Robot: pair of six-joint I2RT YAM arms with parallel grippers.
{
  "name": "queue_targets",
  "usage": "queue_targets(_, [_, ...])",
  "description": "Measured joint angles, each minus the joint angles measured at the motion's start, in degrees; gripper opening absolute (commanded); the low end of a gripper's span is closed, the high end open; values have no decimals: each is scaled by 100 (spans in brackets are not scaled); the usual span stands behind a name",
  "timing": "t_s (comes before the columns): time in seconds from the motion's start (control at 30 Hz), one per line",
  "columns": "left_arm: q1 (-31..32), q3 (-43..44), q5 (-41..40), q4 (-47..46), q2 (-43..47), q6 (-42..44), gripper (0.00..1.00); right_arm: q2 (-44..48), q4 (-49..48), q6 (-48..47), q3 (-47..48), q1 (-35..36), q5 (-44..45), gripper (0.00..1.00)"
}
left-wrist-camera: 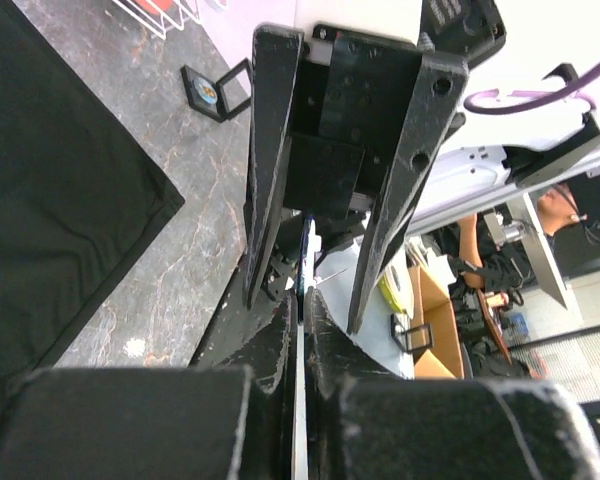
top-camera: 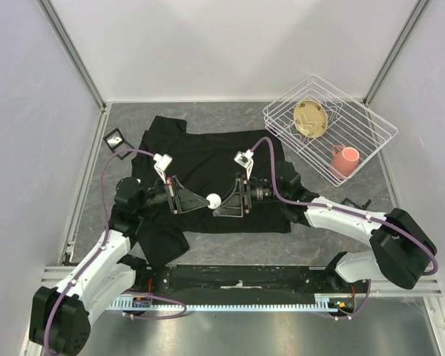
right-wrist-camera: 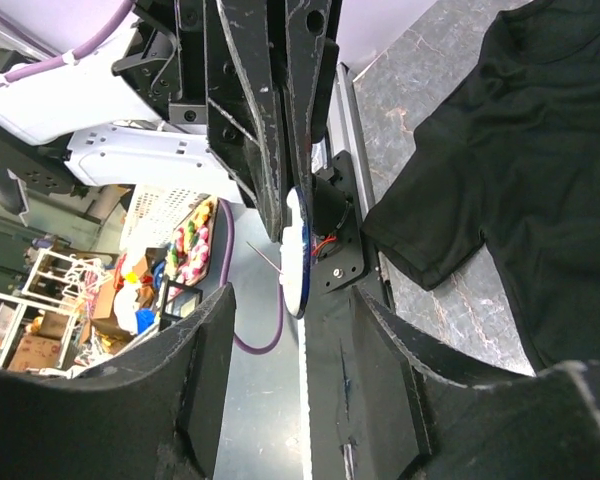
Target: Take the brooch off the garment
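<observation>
We see the brooch (top-camera: 213,199) pinched by the left gripper (top-camera: 203,200), whose two fingers (right-wrist-camera: 270,150) are pressed together on the disc's flat faces, leaving only a slit between them. The right gripper (top-camera: 224,202) faces it from the opposite side with its fingers (right-wrist-camera: 195,390) spread wide. The brooch sits in the gap between them, and only the left gripper holds it. The two grippers meet nose to nose above the near middle of the garment (top-camera: 208,159). The brooch is held there in the air over the black cloth, apart from it. In the right wrist view the disc shows against the room beyond the table's edge, with the garment lying flat off to one side.

From above, the brooch is a small white round disc, bright against the garment. Edge-on in the right wrist view it is thin and white, with a blue tinge along one side. A fine bare pin (right-wrist-camera: 263,258) stands out slantwise from its back. In the left wrist view we make out only a narrow pale strip running between that gripper's dark fingers.

The garment is a black short-sleeved T-shirt spread on the grey marbled table (top-camera: 267,248). Past the garment's far right corner stands a white wire rack (top-camera: 371,122) holding a pink cup (top-camera: 345,159).
</observation>
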State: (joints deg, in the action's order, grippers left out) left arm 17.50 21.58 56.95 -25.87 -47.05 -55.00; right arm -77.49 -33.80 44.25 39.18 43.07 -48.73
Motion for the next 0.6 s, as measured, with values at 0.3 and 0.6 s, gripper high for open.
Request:
queue_targets(0.3, [0, 0, -697, 494, 616, -195, 2, 160, 142, -219, 0, 297, 1051, 56])
queue_targets(0.6, [0, -2, -1038, 903, 859, -195, 2, 105, -72, -181, 9, 442, 1513, 52])
